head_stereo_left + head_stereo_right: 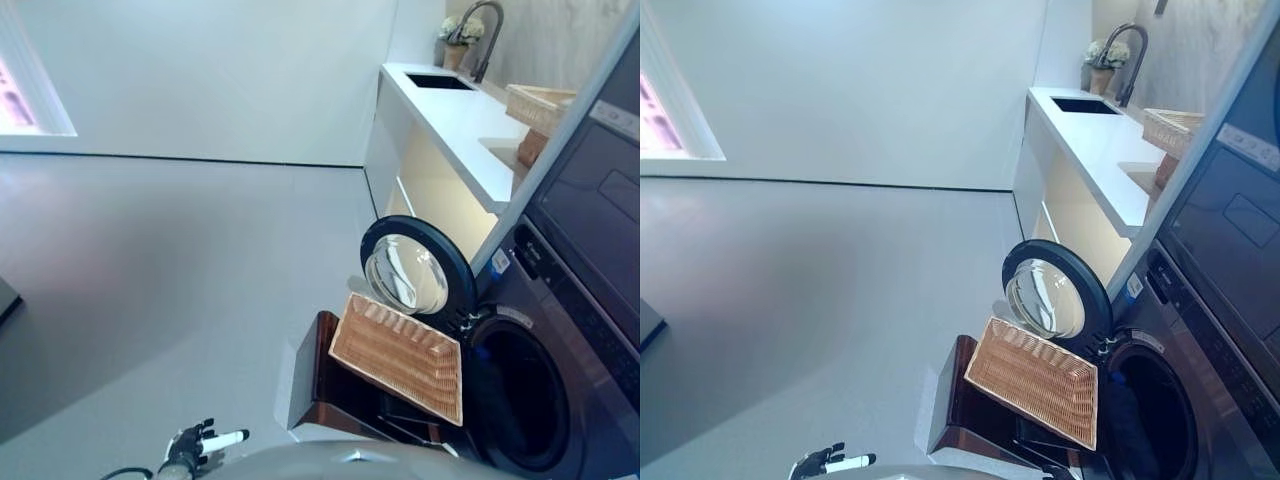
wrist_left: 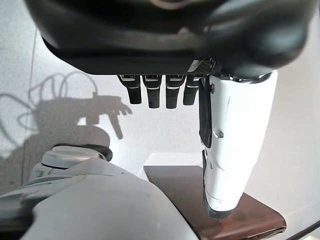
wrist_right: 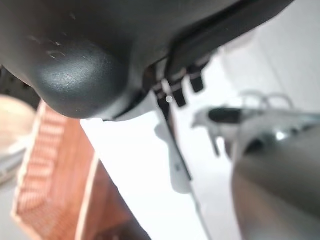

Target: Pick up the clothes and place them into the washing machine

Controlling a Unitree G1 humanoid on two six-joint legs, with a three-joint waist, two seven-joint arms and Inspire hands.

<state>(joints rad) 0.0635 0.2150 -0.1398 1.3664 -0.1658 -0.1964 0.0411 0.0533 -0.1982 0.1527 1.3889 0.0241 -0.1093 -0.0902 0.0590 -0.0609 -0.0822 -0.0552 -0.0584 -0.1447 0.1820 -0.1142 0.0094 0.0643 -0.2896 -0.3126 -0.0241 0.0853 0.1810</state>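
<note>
Laundry room: washing machine (image 1: 560, 370), sink (image 1: 440, 81), wicker basket (image 1: 400, 357).

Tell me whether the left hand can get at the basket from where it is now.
Probably not yet. The left hand hangs open low over the floor, apart from the basket, which sits on the brown stand. Nothing blocks the way.

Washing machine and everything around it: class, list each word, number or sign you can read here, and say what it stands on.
No text reads clearly.
Dark front-loading washing machine: small pale marks on its front panel beside the open round door, too small to read.
Small white sticker on the machine's front: too small to read.
Woven wicker basket: no lettering.
</note>
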